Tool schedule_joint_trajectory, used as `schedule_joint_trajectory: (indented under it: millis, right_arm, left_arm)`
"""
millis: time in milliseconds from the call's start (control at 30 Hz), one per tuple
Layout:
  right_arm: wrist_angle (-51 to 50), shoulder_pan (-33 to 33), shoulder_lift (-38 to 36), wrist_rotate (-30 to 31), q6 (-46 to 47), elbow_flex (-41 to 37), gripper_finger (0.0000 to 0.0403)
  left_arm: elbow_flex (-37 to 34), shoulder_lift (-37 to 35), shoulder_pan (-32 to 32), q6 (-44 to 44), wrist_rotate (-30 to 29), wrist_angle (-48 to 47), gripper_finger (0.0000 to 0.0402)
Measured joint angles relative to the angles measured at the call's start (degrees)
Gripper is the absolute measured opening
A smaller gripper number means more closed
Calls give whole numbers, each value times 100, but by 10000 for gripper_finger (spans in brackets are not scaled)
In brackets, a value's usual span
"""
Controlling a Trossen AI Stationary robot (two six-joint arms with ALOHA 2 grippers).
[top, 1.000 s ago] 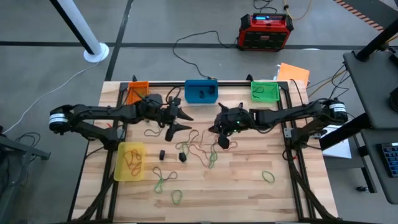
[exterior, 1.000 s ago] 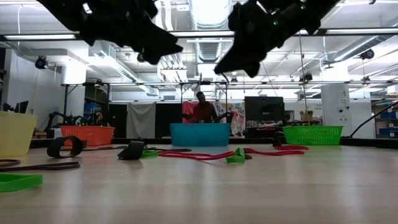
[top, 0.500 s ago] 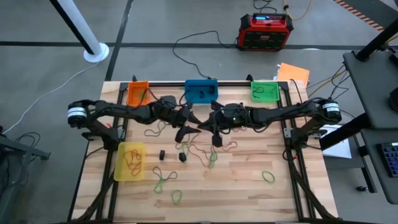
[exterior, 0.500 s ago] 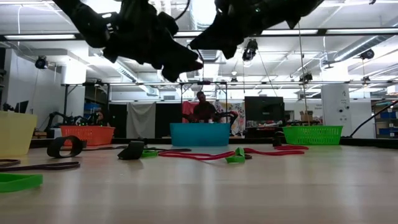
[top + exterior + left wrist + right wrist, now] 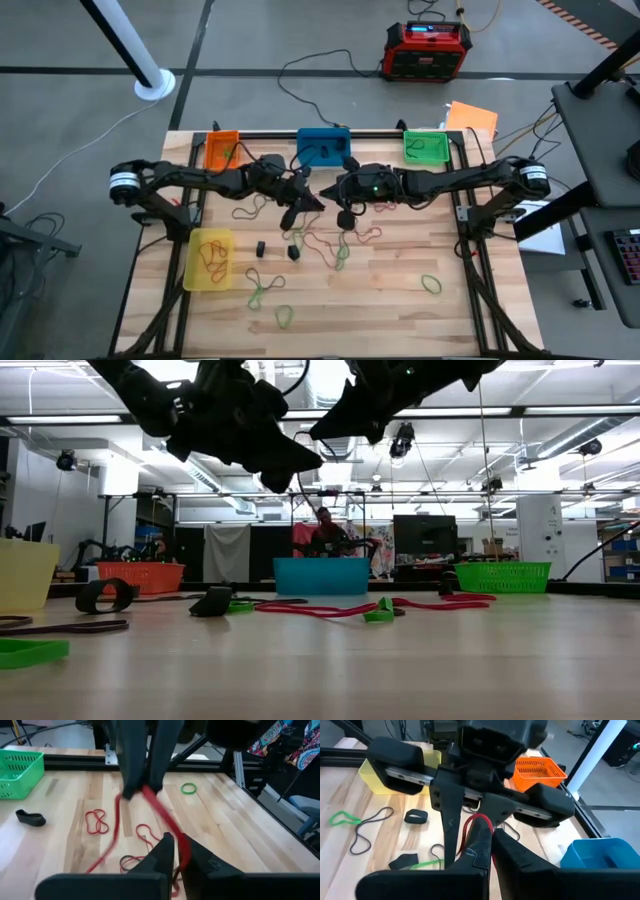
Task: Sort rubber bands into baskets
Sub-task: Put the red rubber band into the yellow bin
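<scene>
Both grippers pinched one red rubber band above mid-table.
The left gripper [image 5: 174,851] and right gripper [image 5: 490,836] met tip to tip, each clamped on the red rubber band [image 5: 159,810] stretched between them, near the blue basket [image 5: 324,146].

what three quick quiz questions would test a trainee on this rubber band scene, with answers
1. True or false: both grippers are shut on the same red rubber band.
2. Which basket lies nearest the front of the table in the high view? A) orange basket B) blue basket C) yellow basket D) green basket
3. Fill in: the left gripper and right gripper meet above the table in front of the ____ basket.

Key: 1 true, the band is stretched between their fingertips in both wrist views. 2 C. 3 blue.
</scene>
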Motion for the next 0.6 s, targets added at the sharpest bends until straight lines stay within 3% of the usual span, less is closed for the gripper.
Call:
schedule_joint_trajectory:
  millis: [167, 367, 600]
  right_arm:
    - [-8, -1, 0, -13, 233, -13, 24]
    - [-12, -1, -2, -17, 355, -20, 97]
    - [-311, -111, -79, -13, 217, -22, 168]
  left_arm:
    - [0, -54, -23, -172, 1, -2, 1]
    - [0, -231, -21, -399, -1, -331, 0]
    - [81, -1100, -227, -585, -17, -2283, 0]
